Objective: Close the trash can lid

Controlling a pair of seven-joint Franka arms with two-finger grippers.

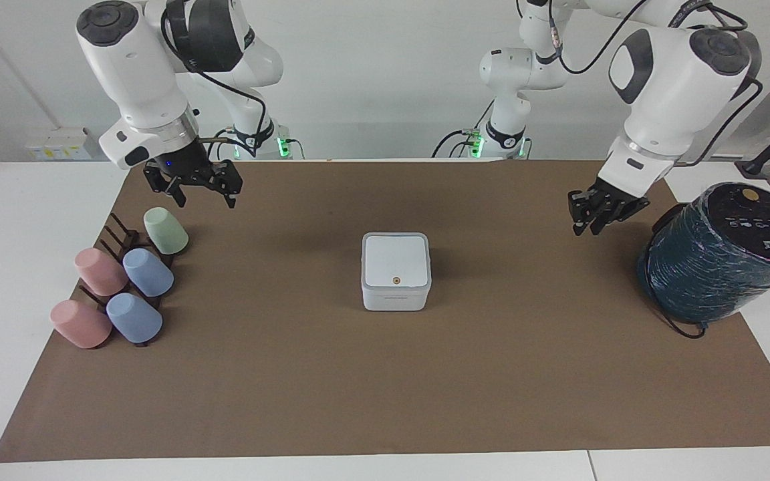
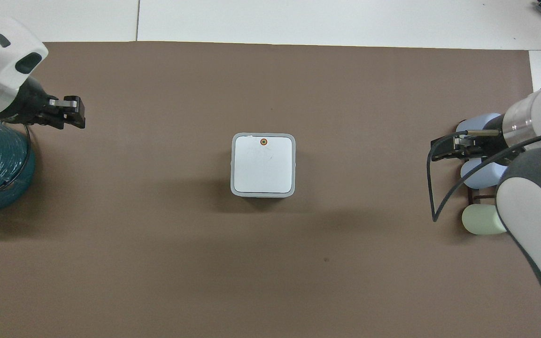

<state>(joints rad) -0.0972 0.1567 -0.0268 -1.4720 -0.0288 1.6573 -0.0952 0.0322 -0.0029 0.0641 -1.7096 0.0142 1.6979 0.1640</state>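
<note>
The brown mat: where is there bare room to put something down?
Most of the brown mat is bare: the wide strip between the trash can and the mat's edge farthest from the robots, and the stretches on either side of the can. It is crowded at the right arm's end, where the cups sit on their rack, and the teal cylinder fills the left arm's end.

Lid lies flat on the trash can; both pincers hang well apart
</note>
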